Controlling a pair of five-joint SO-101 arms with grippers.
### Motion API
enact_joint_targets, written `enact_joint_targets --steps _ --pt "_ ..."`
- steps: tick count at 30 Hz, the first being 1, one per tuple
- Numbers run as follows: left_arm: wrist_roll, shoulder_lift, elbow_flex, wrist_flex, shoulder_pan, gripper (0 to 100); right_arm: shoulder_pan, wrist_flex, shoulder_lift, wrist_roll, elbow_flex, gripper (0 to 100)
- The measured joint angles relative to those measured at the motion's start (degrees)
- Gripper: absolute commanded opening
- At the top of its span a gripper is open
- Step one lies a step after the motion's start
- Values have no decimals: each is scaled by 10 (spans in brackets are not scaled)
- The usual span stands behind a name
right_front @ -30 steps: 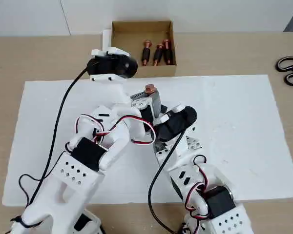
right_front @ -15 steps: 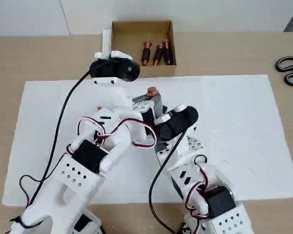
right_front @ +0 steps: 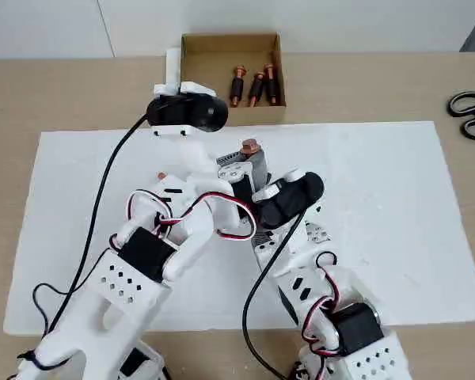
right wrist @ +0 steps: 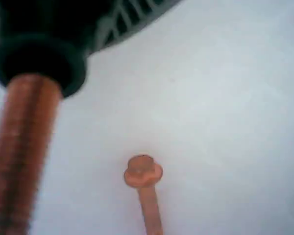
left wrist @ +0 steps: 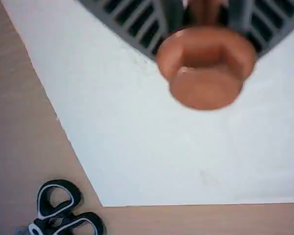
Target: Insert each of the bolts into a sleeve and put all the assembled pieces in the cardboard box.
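Note:
A copper bolt (right_front: 249,146) stands head-up over the middle of the white sheet, where both arms meet. In the left wrist view its head (left wrist: 206,66) is close, with my left gripper (left wrist: 206,12) shut on the shank behind it. My right gripper (right wrist: 63,19) is shut on a black sleeve (right wrist: 39,51), and the bolt's thread (right wrist: 17,156) sticks out through it. A loose bolt (right wrist: 143,188) lies on the sheet, also seen beside the left arm (right_front: 162,176). The cardboard box (right_front: 230,36) at the back holds three assembled pieces (right_front: 256,85).
The white sheet (right_front: 380,198) covers most of the table and is bare on its right half. Black scissors (right_front: 471,113) lie on the wood at the far right edge, also seen in the left wrist view (left wrist: 63,215).
The held bolt's head has shifted slightly right and toward me. The left wrist has moved a little right and toward me, which uncovers the loose bolt beside the left arm.

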Motion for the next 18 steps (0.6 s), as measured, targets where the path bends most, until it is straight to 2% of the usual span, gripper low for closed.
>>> enact_joint_targets --steps 18 --pt "-3 0 0 31 18 6 -1 0 -7 -1 1 4"
